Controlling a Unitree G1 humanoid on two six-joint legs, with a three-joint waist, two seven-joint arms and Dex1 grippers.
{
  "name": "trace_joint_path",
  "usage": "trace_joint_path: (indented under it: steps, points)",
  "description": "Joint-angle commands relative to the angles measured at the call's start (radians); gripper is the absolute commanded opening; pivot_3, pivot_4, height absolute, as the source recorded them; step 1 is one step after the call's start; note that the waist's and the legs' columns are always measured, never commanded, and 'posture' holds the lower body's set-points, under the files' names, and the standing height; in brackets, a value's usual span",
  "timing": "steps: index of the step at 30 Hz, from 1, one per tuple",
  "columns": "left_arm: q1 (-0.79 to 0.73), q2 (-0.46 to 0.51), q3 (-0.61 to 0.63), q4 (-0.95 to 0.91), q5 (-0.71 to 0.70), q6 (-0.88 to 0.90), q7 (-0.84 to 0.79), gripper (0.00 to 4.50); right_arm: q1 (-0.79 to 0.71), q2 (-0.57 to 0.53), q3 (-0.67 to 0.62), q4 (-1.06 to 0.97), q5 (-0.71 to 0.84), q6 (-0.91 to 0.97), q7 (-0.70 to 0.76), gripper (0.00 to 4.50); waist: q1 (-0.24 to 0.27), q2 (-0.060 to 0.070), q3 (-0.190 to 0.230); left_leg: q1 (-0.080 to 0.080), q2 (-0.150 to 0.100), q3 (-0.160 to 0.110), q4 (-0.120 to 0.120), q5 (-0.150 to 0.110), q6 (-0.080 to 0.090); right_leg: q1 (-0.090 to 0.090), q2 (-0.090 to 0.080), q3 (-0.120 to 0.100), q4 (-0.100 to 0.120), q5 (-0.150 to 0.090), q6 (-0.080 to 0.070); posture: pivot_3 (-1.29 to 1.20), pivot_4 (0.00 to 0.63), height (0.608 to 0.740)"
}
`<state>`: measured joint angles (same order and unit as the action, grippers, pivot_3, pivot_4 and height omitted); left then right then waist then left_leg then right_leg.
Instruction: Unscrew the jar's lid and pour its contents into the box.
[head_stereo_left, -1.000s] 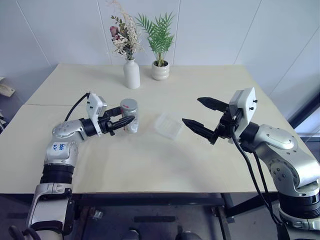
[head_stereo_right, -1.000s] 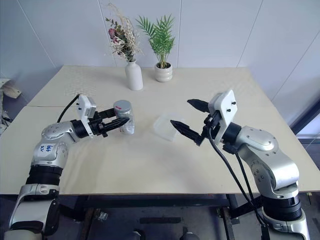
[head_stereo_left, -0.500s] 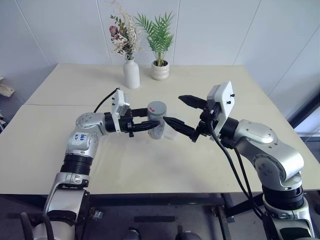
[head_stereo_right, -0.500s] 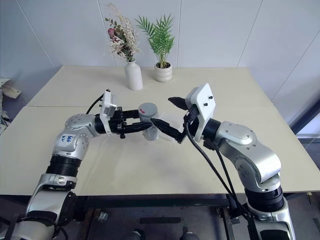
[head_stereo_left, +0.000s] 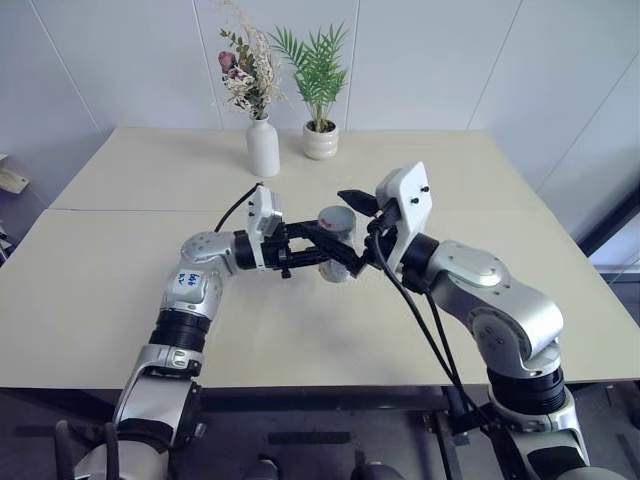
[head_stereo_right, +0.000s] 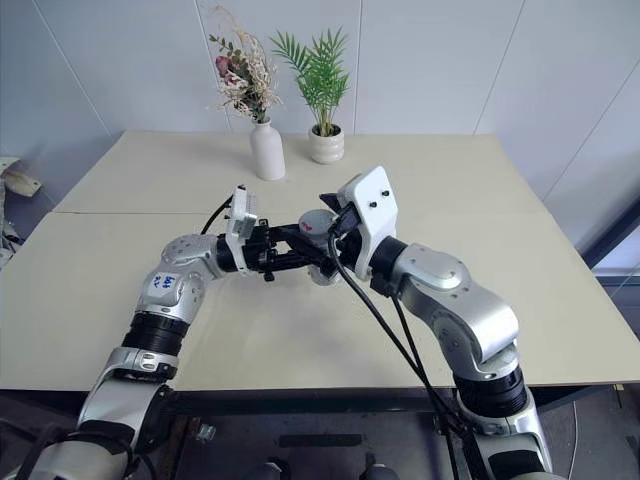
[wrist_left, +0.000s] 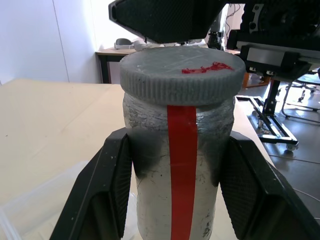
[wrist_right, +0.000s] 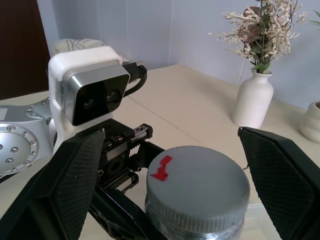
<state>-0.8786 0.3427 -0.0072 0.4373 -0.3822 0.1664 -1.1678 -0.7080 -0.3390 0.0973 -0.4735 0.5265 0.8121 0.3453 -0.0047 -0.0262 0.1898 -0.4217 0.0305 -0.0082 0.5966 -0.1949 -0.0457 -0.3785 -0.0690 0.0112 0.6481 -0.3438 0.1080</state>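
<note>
The head's two eyes look forward and down over the counter (head_stereo_left: 120, 290) from well back. The left wrist camera sits close behind the left claw (wrist_left: 180, 185), the right wrist camera just above the right claw (wrist_right: 165, 185); all share the jar (wrist_left: 182, 200).

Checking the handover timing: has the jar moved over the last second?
Yes. The jar, held in the left claw, moved rightward, from left of the white vase to its right.

My arms are silver metal with black joint rings and black ribbed fingers (wrist_left: 105, 195). White camera blocks (head_stereo_left: 403, 203) sit at the wrists, trailing black cables (head_stereo_left: 420, 310). A blue-marked sticker (head_stereo_left: 188, 281) sits on the left arm.
</note>
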Motion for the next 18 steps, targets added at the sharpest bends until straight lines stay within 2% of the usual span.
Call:
trace_joint_path:
  steps: [1,17,18]
  points:
    - [-0.030,-0.001,0.000,-0.020,-0.007,-0.018,-0.023,2.11,-0.015,0.000,0.008,-0.038,-0.025,0.000,-0.013,4.50,0.000,0.000,0.000,0.000,0.000,0.000,0.000,0.000,0.000,0.000,0.000,0.000,0.000,0.000,0.000,0.00,0.150,0.740]
    - [-0.025,0.022,-0.009,-0.036,-0.005,-0.005,-0.068,2.11,-0.029,0.002,0.001,-0.036,-0.050,0.038,-0.012,4.50,-0.001,0.000,0.000,0.000,0.000,0.000,0.000,0.000,0.000,0.000,0.000,0.000,0.000,0.000,0.000,0.00,0.150,0.740]
    - [-0.024,0.023,-0.009,-0.037,-0.005,-0.005,-0.068,2.11,-0.029,0.002,0.001,-0.037,-0.049,0.040,-0.011,4.32,-0.001,0.000,0.000,0.000,0.000,0.000,0.000,0.000,0.000,0.000,0.000,0.000,0.000,0.000,0.000,0.00,0.150,0.740]
